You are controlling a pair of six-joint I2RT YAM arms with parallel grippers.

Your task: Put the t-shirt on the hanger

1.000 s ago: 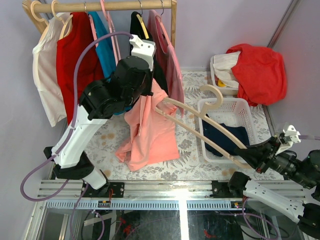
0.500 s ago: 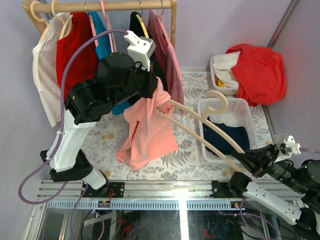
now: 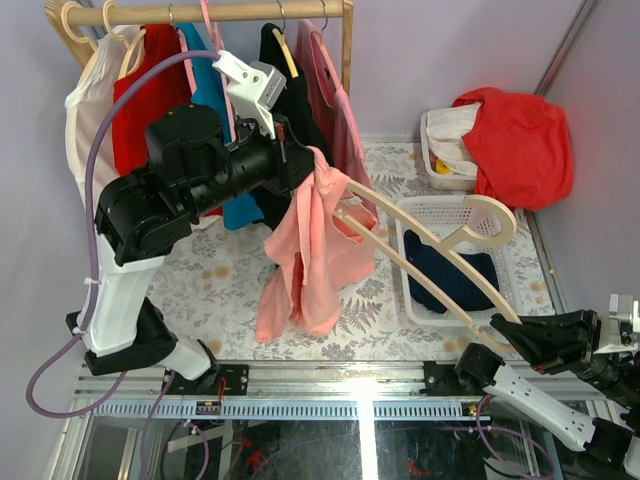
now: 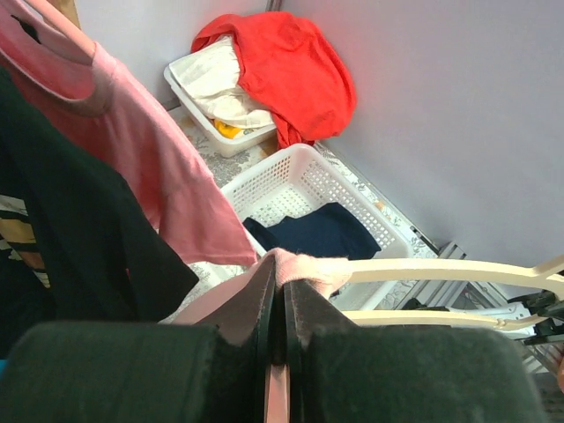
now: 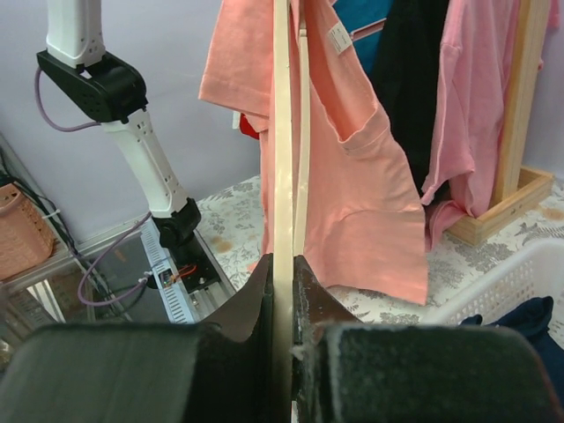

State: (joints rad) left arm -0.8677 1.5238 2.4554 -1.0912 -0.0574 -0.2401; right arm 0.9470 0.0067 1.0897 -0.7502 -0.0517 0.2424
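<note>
1. Left gripper (image 4: 278,295): jaws pinched tight on a fold of the plain salmon-pink short-sleeved t-shirt (image 3: 315,250), holding it up in the air in front of the wooden clothes rail (image 3: 200,12).
2. Right gripper (image 5: 282,278): clamped on one end of the pale cream wood-look hanger with the thick hook (image 5: 282,159). It pokes the hanger out over the white plastic laundry basket (image 3: 430,204) toward the shirt.
3. The shirt dangles limp and bunched from that one pinch, with its bottom edge low over the floral mat (image 3: 220,280).
4. The hanger's far tip meets the cloth near the top. The right wrist view shows the neck label right there, but I can't tell if the tip is actually inside the collar.
5. Progress: I'd call it about halfway. Both things are picked up and brought together. What's left is getting both hanger arms into the shoulders and then letting go.
</note>
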